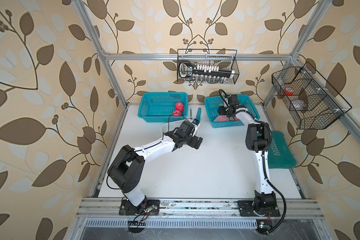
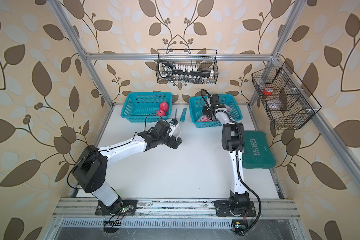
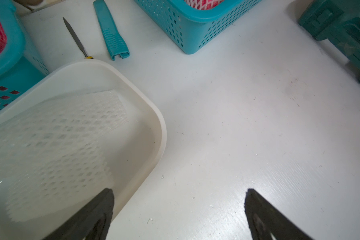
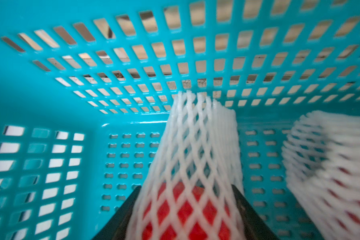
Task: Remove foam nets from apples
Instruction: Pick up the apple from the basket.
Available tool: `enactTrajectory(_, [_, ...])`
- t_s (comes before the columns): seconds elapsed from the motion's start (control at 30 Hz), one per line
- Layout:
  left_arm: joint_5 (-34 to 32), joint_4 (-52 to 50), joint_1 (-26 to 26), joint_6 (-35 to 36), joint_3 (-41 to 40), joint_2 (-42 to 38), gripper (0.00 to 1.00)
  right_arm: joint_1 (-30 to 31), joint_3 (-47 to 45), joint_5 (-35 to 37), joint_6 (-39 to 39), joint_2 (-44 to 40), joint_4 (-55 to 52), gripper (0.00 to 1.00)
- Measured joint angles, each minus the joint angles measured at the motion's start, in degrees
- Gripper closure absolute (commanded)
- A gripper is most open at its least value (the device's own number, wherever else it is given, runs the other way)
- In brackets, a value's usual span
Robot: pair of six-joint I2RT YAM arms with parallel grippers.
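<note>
1. Right claw [image 4: 186,187] clasps an apple [image 4: 183,212] in a basket [image 4: 71,62]; its white diamond-mesh net [image 4: 195,135] tapers past the red fruit.
2. Left claw [image 3: 179,190] gapes wide above the surface [image 3: 237,124], empty.

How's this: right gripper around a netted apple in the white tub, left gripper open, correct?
Wrong container: the right wrist view shows the right gripper around the netted apple inside a teal basket. The left gripper is open.

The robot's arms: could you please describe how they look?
Left arm and right arm: white tubular links, black boxy joints. A black corrugated hose runs along the right; a thin black cable loops over the left. Fingers are black, tapered.
</note>
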Motion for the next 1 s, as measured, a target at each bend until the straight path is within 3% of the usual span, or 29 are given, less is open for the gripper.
enactTrajectory(0.53, [-0.2, 0.1, 0.0, 0.0, 0.0, -2.5, 0.01, -3.6, -8.9, -7.6, 3.9, -14.4, 5.4, 0.51])
enactTrajectory(1.0, [0.7, 0.8, 0.0, -0.3, -0.1, -4.6, 0.01, -5.2, -27.6, -11.4, 7.1, -29.7, 12.2, 0.51])
